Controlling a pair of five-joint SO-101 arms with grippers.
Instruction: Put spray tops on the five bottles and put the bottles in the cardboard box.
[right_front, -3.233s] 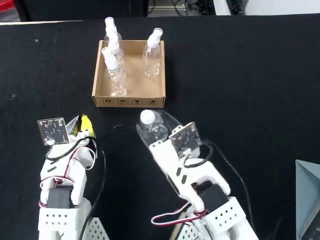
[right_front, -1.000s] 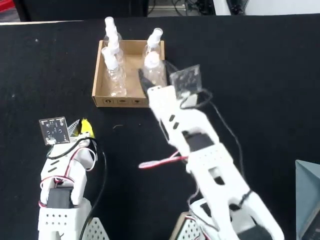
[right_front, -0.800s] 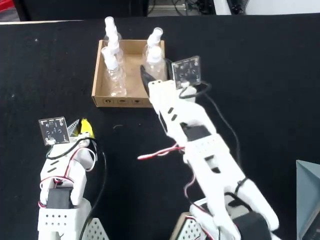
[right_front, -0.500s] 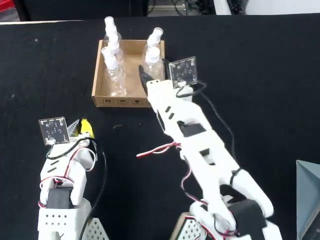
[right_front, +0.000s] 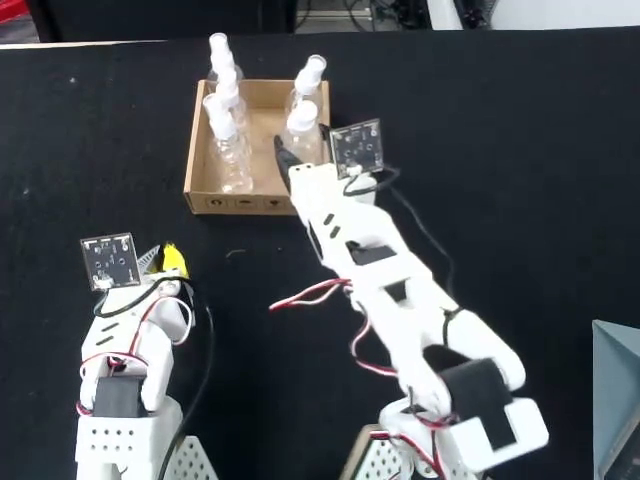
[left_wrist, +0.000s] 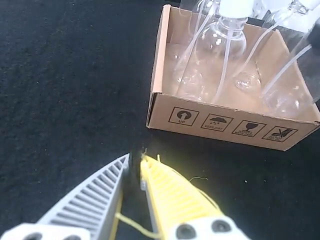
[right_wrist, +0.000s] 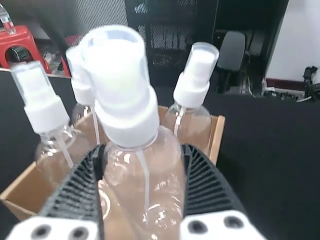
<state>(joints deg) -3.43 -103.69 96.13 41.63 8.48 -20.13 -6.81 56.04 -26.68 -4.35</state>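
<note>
Bright even light, faint shadows, small glints on the clear bottle

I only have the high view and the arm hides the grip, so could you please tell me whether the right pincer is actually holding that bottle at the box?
Observer: Yes. The right wrist view shows the right pincer shut on the bottle, one finger on each side of its clear body, with its spray top fitted.
Operator: Thank you. Is its base down inside the box?
Observer: Its lower part appears to sit within the walls of the cardboard box; I cannot tell whether it touches the floor.
Operator: And the left pincer?
Observer: The left wrist view shows the left pincer shut and empty over the table, short of the box.
</note>
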